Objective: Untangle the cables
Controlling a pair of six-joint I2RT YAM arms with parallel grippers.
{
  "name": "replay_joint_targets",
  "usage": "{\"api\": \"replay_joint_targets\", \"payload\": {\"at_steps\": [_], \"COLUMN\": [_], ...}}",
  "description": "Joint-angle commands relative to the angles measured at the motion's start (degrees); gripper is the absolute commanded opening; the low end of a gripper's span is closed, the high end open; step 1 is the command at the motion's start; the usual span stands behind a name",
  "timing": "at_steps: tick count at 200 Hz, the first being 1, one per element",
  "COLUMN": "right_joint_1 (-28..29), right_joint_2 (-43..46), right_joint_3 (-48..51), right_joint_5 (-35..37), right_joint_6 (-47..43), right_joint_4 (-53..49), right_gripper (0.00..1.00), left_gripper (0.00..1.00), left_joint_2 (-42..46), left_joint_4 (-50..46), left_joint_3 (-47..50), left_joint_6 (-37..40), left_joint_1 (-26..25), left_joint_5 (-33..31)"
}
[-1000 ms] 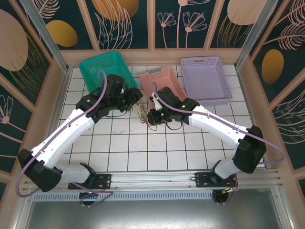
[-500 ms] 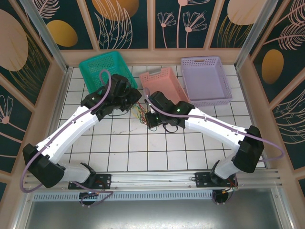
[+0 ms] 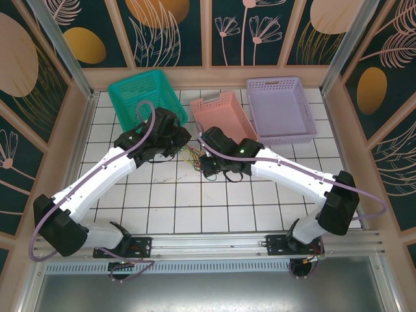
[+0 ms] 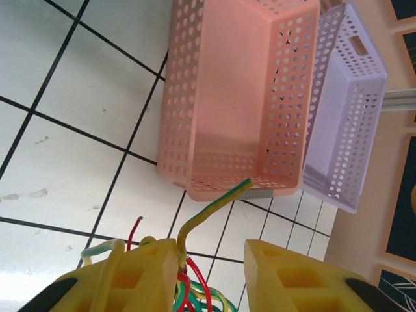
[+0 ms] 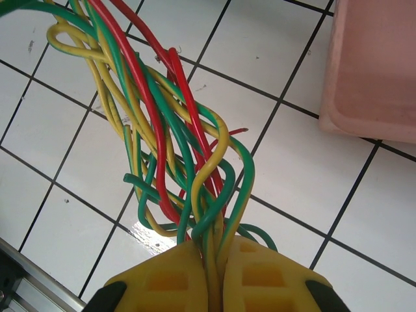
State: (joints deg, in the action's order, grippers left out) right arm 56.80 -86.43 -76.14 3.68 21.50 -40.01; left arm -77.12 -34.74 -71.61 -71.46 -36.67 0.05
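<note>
Top view: tangled thin green, yellow and red cables (image 3: 193, 155) hang above the white tiled table (image 3: 169, 195), between left gripper (image 3: 184, 142) and right gripper (image 3: 207, 164). Pink perforated plastic basket (image 3: 224, 110) sits just behind, with open tiles in front.
Left wrist: jaws apart, cables against one finger, basket rim near.
Right wrist: jaws clamped on the cables.
Versus 1 s ago: right wrist has shifted left, cables in the same spot.

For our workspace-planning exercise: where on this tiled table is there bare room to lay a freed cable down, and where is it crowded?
Free: the tiles bordered by the left arm, right arm and near rail; also the strip between right arm and lilac basket. Crowded: the cables bunched before the pink basket.
</note>
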Motion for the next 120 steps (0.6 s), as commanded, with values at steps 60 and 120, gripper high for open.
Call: {"api": "replay_joint_targets", "payload": {"at_steps": [60,120], "right_joint_1": [0.67,0.8], "right_joint_2": [0.08,-0.92], "right_joint_3": [-0.78,-1.75], "right_joint_5": [1.57,0.37], "right_joint_6": [0.45,0.56], "right_joint_4": [3.0,3.61], "right_gripper": [0.0,0.0], "left_gripper": [0.39,0.42], "left_joint_2": [2.83,2.17], "left_joint_4": [-6.0,-2.25], "left_joint_3": [-0.31,1.05], "left_joint_6": [0.01,-0.88], "left_joint_1": [-0.07,-0.08], "left_joint_5": [-4.34,-1.67]}}
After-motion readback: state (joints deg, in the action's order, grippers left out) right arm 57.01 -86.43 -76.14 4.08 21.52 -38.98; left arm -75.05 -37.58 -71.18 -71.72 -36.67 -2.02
